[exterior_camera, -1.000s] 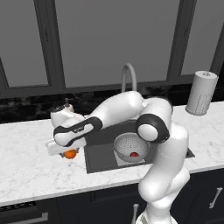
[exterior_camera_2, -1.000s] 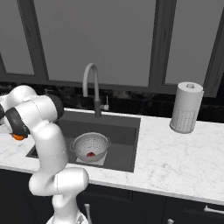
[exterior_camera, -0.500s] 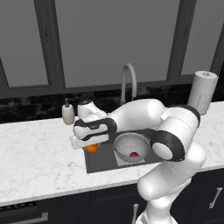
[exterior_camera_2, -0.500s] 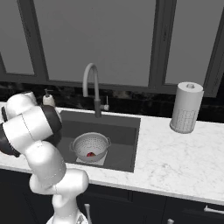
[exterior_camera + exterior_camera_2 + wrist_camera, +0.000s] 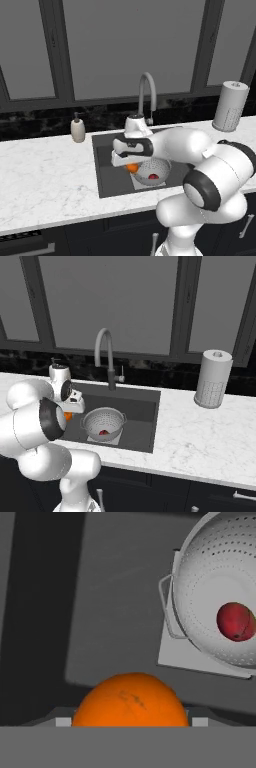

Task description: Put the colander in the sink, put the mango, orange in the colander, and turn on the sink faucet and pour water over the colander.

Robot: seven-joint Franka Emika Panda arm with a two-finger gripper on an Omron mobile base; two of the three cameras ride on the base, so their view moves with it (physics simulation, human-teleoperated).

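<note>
My gripper [image 5: 131,167] is shut on the orange [image 5: 132,168], held above the left part of the sink [image 5: 107,176], just left of the colander [image 5: 154,169]. The silvery colander sits in the basin with the dark red mango [image 5: 153,176] inside it. In the hand view the orange [image 5: 131,699] sits between the fingertips, with the colander [image 5: 215,572] and mango [image 5: 236,621] at the upper right. From the right base camera, the orange [image 5: 68,416] hangs left of the colander [image 5: 103,422]. The sink faucet [image 5: 148,95] arches behind the basin.
A beige soap dispenser [image 5: 77,131] stands on the marble counter left of the sink. A paper towel roll [image 5: 230,106] stands at the far right, also seen from the other side [image 5: 213,379]. The dark window wall runs close behind the faucet [image 5: 103,351].
The arm has swung right from the counter left of the sink to over the basin, carrying the orange with it. The colander and mango have not moved.
</note>
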